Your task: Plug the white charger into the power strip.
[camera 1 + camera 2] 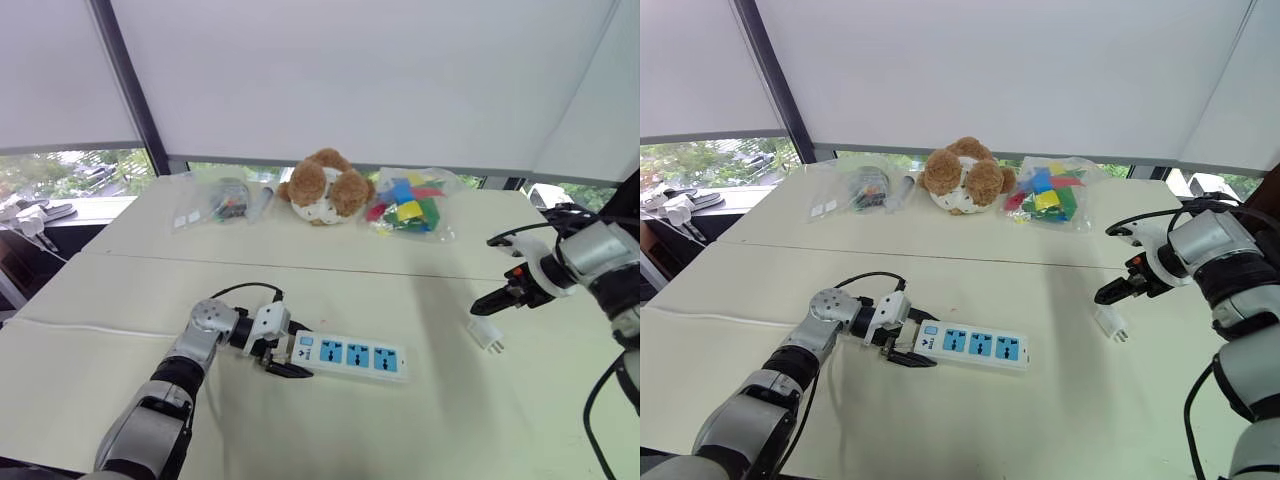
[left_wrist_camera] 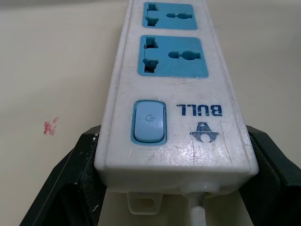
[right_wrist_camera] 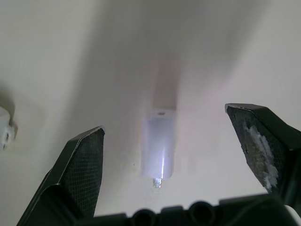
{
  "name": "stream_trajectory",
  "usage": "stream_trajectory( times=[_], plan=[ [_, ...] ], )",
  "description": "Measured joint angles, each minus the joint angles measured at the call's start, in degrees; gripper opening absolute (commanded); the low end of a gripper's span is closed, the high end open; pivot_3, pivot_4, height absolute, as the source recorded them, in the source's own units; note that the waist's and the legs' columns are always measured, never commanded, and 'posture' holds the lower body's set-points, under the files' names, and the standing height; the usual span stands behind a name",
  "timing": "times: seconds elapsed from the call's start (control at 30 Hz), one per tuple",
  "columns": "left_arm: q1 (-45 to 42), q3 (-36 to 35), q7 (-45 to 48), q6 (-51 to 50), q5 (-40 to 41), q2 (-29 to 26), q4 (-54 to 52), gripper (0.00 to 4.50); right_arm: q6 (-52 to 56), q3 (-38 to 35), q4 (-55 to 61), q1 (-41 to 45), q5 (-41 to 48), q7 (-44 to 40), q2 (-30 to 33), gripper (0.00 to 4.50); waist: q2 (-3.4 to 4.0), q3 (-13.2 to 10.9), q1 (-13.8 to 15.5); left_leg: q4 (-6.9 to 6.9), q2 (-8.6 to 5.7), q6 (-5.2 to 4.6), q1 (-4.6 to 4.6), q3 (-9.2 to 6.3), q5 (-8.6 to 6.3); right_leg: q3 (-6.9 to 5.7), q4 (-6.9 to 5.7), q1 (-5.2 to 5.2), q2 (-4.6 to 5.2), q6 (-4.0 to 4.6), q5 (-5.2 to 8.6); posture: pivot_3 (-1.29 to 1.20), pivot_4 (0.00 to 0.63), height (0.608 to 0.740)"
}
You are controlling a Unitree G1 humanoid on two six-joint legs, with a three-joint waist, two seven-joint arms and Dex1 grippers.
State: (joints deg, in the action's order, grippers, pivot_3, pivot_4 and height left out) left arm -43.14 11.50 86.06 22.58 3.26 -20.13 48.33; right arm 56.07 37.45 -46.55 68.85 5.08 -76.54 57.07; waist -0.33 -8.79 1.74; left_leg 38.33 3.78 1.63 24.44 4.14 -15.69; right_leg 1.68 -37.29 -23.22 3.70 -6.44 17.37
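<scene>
Charger status: white charger [image 1: 487,335] lies on its side on the table [image 1: 420,430], close to the right edge and well apart from the power strip [image 1: 352,356]. The metal prongs point along the tabletop, not downward. Nothing is gripping it.

Right claw [image 1: 479,309]: open, hanging just above the charger. In the right wrist view the two fingers [image 3: 80,174] stand wide on either side of the charger body with clear gaps, so no contact.

Power strip: flat, mid-table toward the near edge, three blue sockets facing up, all empty. Left claw [image 1: 282,357] is closed on the switch end, where the cord leaves; the left wrist view shows both fingers pressed against the strip's sides.

Progress, as judged: the strip is steadied and the right claw is lined up for the pick. Left to do: close on the charger, lift it, turn the prongs down, carry it across to a socket, and press it in.

Along the far edge, away from the work: teddy bear [image 1: 322,187], bag of coloured blocks [image 1: 410,205], clear bag of small parts [image 1: 215,203].
</scene>
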Motion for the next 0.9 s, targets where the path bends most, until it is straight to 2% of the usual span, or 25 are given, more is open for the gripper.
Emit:
stream_trajectory(
  times=[0.33,0.6,0.63,0.67,0.83,0.87,0.9],
  plan=[
    [3.28,-0.1,-2.76,-3.21,0.27,-0.01,-5.21,3.06,-5.31,0.44,-10.32,1.52,-9.68,-7.04,-5.41,4.5,0.34,0.17,0.44,0.03,0.01,0.07,-0.05,0.03,0.04,0.0,-0.11,-0.02,-0.02,0.0,0.0,0.0,0.15,0.739],
    [5.22,-0.1,-3.42,-4.38,0.55,-0.29,-8.24,3.06,-6.68,-2.05,-16.07,0.95,-13.15,-6.21,-10.27,4.5,0.37,0.18,0.37,0.04,0.01,0.1,-0.09,0.04,0.06,0.0,-0.15,-0.01,-0.03,0.0,0.0,0.0,0.15,0.739],
    [5.49,-0.1,-3.7,-4.55,0.61,-0.4,-8.64,3.06,-6.98,-2.24,-16.61,0.73,-13.79,-5.99,-10.97,3.98,0.37,0.19,0.38,0.04,0.01,0.11,-0.09,0.04,0.06,0.0,-0.16,-0.01,-0.03,0.0,0.0,0.0,0.15,0.739],
    [5.77,-0.09,-4.0,-4.76,0.64,-0.49,-9.04,3.06,-7.31,-2.36,-16.75,0.73,-14.54,-5.73,-11.2,3.66,0.38,0.19,0.39,0.04,0.01,0.12,-0.1,0.03,0.07,0.0,-0.16,0.03,-0.03,0.0,0.0,0.0,0.15,0.739],
    [6.55,-0.09,-4.89,-5.21,0.92,-0.74,-9.73,3.06,-8.05,-4.04,-17.27,0.0,-17.03,-3.41,-12.54,1.14,0.37,0.22,0.36,0.04,0.02,0.12,-0.27,0.03,0.07,0.0,-0.16,0.17,-0.05,0.0,0.0,0.0,0.15,0.739],
    [6.67,-0.09,-5.01,-5.33,0.94,-0.9,-9.77,3.06,-7.97,-4.72,-17.45,-0.07,-17.33,-2.93,-12.95,0.74,0.36,0.23,0.25,0.03,0.03,0.11,-0.36,0.03,0.06,0.0,-0.16,0.25,-0.05,0.0,0.0,0.0,0.15,0.739],
    [6.77,-0.08,-5.09,-5.38,0.93,-1.03,-9.77,3.06,-7.86,-5.21,-17.71,-0.07,-17.43,-2.43,-13.31,0.76,0.33,0.25,0.1,0.01,0.03,0.11,-0.51,0.03,0.06,0.0,-0.15,0.4,-0.06,0.0,0.0,0.0,0.15,0.739]
  ],
)
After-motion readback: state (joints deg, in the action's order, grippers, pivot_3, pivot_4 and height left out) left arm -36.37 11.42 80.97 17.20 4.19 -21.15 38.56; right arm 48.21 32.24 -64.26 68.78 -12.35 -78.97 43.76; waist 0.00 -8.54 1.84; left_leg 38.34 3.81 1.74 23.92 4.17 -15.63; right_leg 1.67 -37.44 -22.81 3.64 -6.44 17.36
